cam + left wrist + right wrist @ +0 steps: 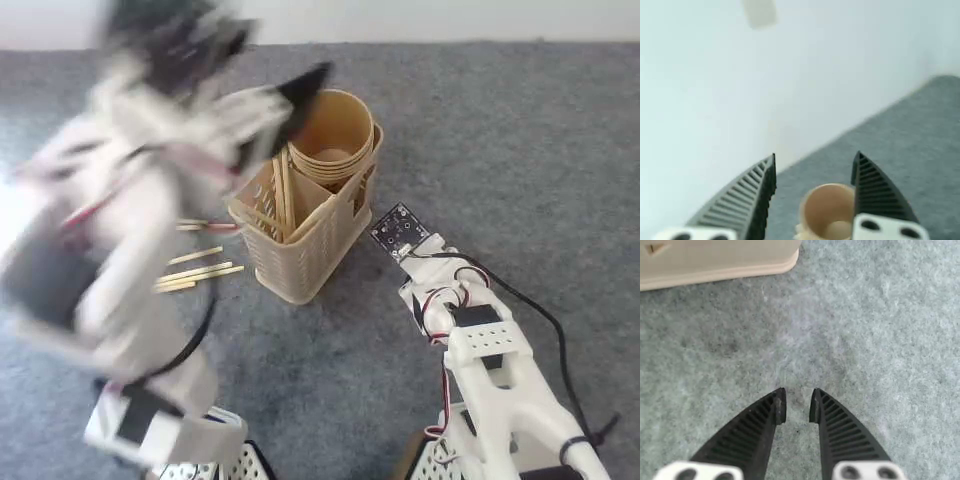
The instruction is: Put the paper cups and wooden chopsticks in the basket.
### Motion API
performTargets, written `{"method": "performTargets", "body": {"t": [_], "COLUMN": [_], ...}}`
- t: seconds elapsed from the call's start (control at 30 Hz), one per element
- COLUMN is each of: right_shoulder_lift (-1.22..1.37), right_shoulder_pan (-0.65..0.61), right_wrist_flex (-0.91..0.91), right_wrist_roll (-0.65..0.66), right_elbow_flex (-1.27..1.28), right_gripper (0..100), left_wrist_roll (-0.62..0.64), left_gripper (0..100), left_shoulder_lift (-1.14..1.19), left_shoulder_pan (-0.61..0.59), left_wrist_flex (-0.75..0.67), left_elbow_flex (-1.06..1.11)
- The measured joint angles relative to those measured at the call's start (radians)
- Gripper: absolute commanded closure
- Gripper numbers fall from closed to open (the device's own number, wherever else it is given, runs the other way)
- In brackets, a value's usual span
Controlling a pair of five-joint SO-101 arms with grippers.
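– Left arm fills the left side of the high view, raised beside the basket. What is its end doing?

– Its left gripper is spread wide and holds nothing. It hangs just above the paper cups, and its own camera sees the top cup's mouth between the jaws.

– And the right arm?

– Folded low, near the basket's right side. Its right gripper points down at the floor, jaws only a narrow slit apart, nothing in them.

– Where do the task's things lie?

– In the basket, the cups are nested in the far compartment and several chopsticks stand in the near one. A few loose chopsticks lie flat on the floor just left of the basket.

– So which step is this?

– I judge the cups done and chopstick collecting under way. The next move calls for lowering to the loose sticks and pinching one thin, flat stick cleanly.

– What about the surroundings?

– Grey carpet is underfoot, with a pale wall behind.
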Motion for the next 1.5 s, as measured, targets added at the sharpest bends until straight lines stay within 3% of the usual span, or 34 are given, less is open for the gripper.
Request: {"method": "performTargets", "body": {"t": [0.17,0.43,0.6,0.73,0.93,1.03,1.13,1.27,1.5], "right_shoulder_lift": [-0.058,-0.318,-0.368,-0.347,-0.212,-0.1,0.034,0.226,0.595], "right_shoulder_pan": [0.04,0.104,-0.077,-0.292,-0.618,-0.717,-0.763,-0.804,-0.813], "right_wrist_flex": [0.08,0.557,0.818,0.95,0.974,0.939,0.864,0.769,0.545], "right_wrist_roll": [0.0,-0.057,0.025,0.114,0.146,0.146,0.152,0.221,0.358], "right_elbow_flex": [-0.049,-0.477,-0.764,-0.901,-0.982,-1.011,-1.028,-1.053,-1.066], "right_gripper": [90.5,90.4,90.5,90.8,90.6,90.5,90.4,90.4,90.4], "left_wrist_roll": [-0.094,-0.416,-0.592,-0.624,-0.618,-0.605,-0.537,-0.385,-0.091], "left_gripper": [77,77,77,77,77,77,77,77,77], "left_shoulder_lift": [-0.173,-0.255,-0.264,-0.292,-0.307,-0.307,-0.307,-0.307,-0.308], "left_shoulder_pan": [-0.224,-0.618,-0.819,-0.968,-1.28,-1.455,-1.616,-1.735,-1.861], "left_wrist_flex": [0.0,-0.08,-0.219,-0.298,-0.496,-0.651,-0.83,-1.019,-1.096], "left_elbow_flex": [0.269,0.916,1.221,1.361,1.576,1.715,1.875,2.038,2.165]}}
